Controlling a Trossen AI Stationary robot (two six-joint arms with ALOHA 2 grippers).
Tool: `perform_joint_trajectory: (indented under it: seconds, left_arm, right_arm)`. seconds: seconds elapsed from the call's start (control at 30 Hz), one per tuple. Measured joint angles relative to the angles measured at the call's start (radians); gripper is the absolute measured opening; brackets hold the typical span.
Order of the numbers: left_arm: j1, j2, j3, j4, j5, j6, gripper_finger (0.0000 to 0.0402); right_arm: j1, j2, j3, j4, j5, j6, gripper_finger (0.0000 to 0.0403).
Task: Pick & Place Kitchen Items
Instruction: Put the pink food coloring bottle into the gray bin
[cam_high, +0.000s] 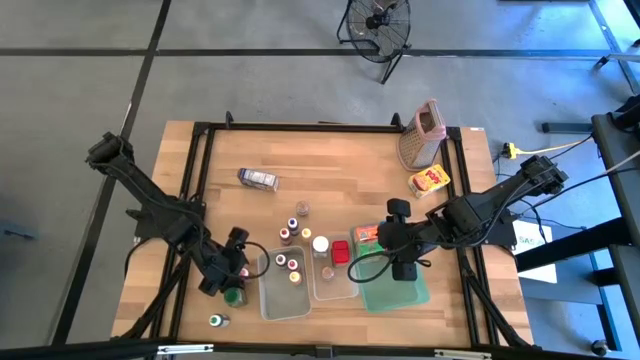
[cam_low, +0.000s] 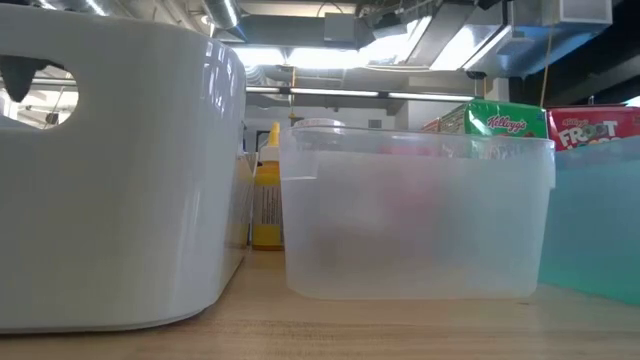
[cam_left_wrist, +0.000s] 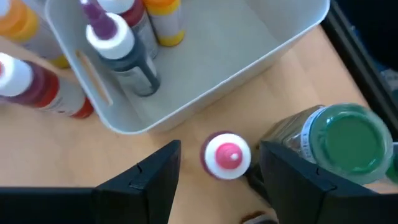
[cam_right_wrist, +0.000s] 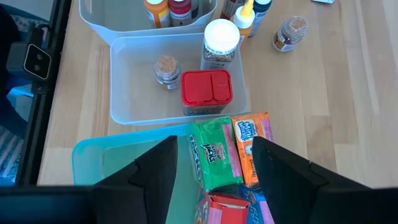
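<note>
Wood table (cam_high: 330, 160) | L gripper (cam_left_wrist: 217, 171) open over pink-white cap bottle (cam_left_wrist: 226, 155) | R gripper (cam_right_wrist: 211, 163) open, green carton (cam_right_wrist: 214, 155)

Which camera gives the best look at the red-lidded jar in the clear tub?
The right wrist view: the red-lidded jar sits unobstructed in the clear tub. The high view shows it only as a small red patch. The low view gives a reddish blur through the tub wall; the left wrist view misses it.
</note>
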Motion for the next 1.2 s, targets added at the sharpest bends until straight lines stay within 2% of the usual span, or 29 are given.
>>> perform_joint_trajectory:
  seconds: [0.47,0.77,1.2]
  left_arm:
    - [-0.006,-0.001,-0.003,0.016,0.006,0.021,0.0212]
    - [-0.046,-0.001,-0.003,0.018,-0.064,0.021,0.0212]
    - [-0.050,0.000,-0.023,0.030,-0.068,0.021,0.0212]
  right_arm:
    - [0.000,0.000,0.000,0.021,0.019,-0.003,0.0210]
    - [0.000,0.000,0.000,0.031,0.019,-0.002,0.0210]
    - [-0.001,0.000,0.000,0.047,0.019,-0.007,0.0210]
